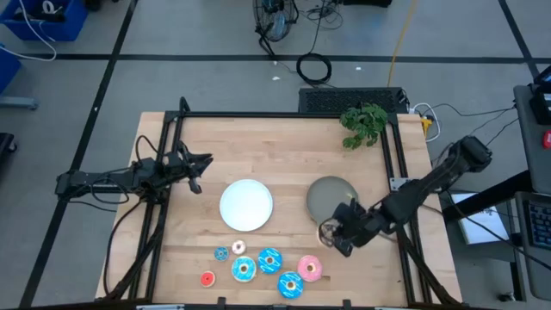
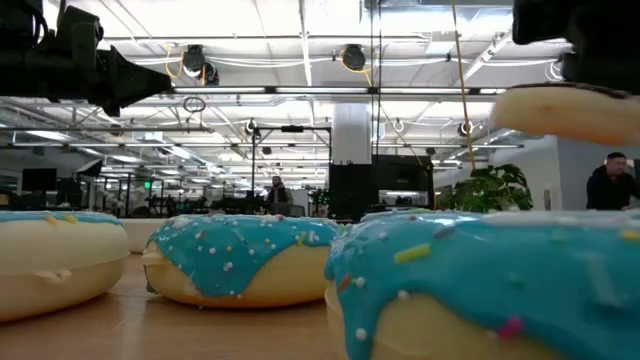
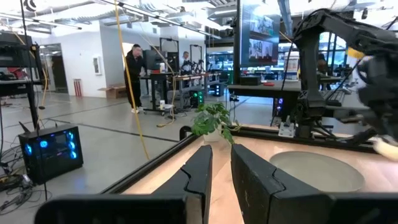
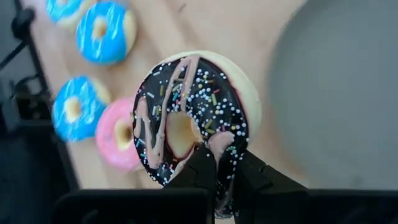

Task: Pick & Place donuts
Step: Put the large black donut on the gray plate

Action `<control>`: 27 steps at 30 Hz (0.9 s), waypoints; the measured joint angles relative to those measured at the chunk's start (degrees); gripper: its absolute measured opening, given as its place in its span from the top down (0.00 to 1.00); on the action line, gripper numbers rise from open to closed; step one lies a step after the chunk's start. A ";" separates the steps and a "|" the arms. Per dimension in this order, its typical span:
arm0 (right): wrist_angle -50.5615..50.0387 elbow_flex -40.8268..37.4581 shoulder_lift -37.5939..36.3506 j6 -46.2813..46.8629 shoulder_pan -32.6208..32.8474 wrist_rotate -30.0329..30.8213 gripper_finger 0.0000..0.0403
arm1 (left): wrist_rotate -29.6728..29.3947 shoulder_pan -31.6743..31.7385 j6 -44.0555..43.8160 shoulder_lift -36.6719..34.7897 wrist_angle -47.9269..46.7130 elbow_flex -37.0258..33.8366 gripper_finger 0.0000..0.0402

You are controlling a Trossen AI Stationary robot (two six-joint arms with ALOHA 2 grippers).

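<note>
My right gripper (image 1: 333, 232) hangs just off the near rim of the round grey plate (image 1: 331, 196), shut on a brown sprinkled donut (image 4: 193, 115). The low view shows that donut (image 2: 570, 112) up in the air. Near the table's front edge lie three blue donuts (image 1: 270, 259), a pink one (image 1: 310, 268), and tiny blue (image 1: 221, 253), white (image 1: 238, 248) and red (image 1: 207, 278) ones, all flat on the wood. The white plate (image 1: 246, 205) sits mid-table. My left gripper (image 1: 196, 170) waits at the table's left, slightly open and holding nothing. My right gripper pinches the brown donut between its two fingers (image 4: 200, 169) at the part of the ring nearest the wrist (image 4: 219, 148). The fingers reach it from above, slanting toward the table's left. The donut is lifted clear of the table, its iced face toward the wrist camera.
A small green plant (image 1: 364, 123) stands at the table's far right corner. A dark frame rail (image 1: 284, 115) runs along the far edge and down both sides. Bare wood lies between the white plate and my left gripper. People stand in the room beyond the table.
</note>
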 joint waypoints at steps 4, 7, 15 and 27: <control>-5.94 0.00 -4.93 -3.30 -4.88 2.17 0.98 | 0.00 -0.02 -0.22 0.00 1.26 0.00 0.83; -9.41 0.02 -7.01 -7.02 -10.04 2.32 0.98 | -0.02 -0.01 -0.16 -0.02 2.02 0.00 0.83; -11.27 0.04 -5.45 -21.59 -26.40 -4.09 0.98 | -0.47 -0.01 3.96 -0.01 3.08 0.00 0.83; -12.68 0.04 -3.84 -37.99 -43.29 -17.35 0.98 | -0.59 0.00 5.35 -0.02 3.05 0.00 0.83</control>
